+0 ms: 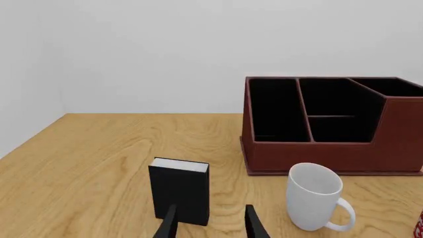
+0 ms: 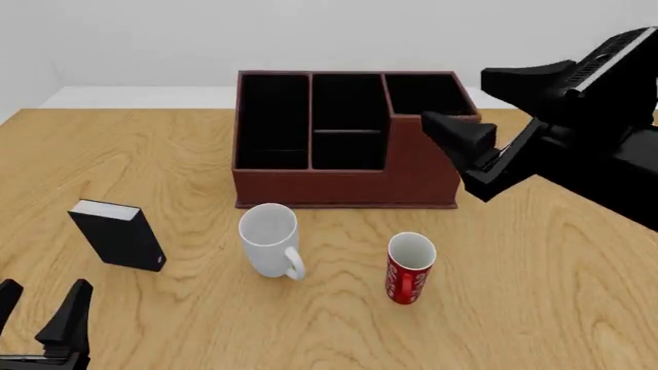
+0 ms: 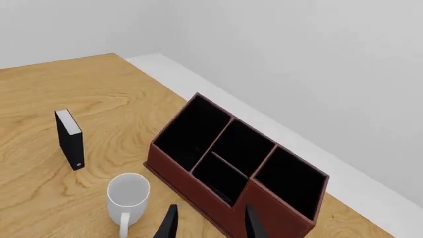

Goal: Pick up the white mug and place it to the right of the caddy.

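The white mug (image 2: pixel 270 239) stands upright on the table just in front of the caddy (image 2: pixel 340 186), its handle turned toward the near right. In the right wrist view the white mug (image 3: pixel 128 196) sits by the low front of the caddy (image 3: pixel 284 218). My right gripper (image 2: pixel 463 99) hangs open high over the caddy's right end, holding nothing. My left gripper (image 2: pixel 39 308) is open low at the near left corner, short of the black box. In the left wrist view the white mug (image 1: pixel 314 196) stands before the caddy (image 1: pixel 396 134), beyond my left gripper (image 1: pixel 211 225).
A red mug (image 2: pixel 411 267) with white lettering stands right of the white mug. A small upright black box (image 2: pixel 119 233) with a white top stands at the left, directly ahead of the left gripper. Wooden table (image 2: pixel 555 293) stretches right of the caddy; a white wall backs it.
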You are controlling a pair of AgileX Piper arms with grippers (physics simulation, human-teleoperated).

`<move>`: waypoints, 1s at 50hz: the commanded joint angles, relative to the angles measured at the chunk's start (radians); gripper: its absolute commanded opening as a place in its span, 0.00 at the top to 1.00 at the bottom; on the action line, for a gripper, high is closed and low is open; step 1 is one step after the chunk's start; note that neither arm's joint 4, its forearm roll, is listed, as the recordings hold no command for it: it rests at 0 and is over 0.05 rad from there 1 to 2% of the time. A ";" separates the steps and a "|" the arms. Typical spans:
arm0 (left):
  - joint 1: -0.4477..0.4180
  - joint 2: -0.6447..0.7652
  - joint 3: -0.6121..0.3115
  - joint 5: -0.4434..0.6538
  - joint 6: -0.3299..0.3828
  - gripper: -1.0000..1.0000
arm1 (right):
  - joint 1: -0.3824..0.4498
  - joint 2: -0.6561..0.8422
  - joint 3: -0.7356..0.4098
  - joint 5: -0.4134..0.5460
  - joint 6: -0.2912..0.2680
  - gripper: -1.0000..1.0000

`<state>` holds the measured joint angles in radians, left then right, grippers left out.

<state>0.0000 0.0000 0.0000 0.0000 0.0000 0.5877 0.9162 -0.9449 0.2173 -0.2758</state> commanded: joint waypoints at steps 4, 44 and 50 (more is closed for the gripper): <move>0.000 0.000 0.000 0.000 0.000 0.00 | 0.045 0.111 0.005 -0.059 0.060 0.00; 0.000 0.000 0.000 0.000 0.000 0.00 | 0.157 0.258 0.073 -0.182 0.128 0.00; 0.000 0.000 0.000 0.000 0.000 0.00 | 0.159 0.290 0.082 -0.208 0.118 0.00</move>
<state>0.0000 0.0000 0.0000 0.0000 0.0000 0.7351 1.1706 -0.8753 0.0400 -0.1548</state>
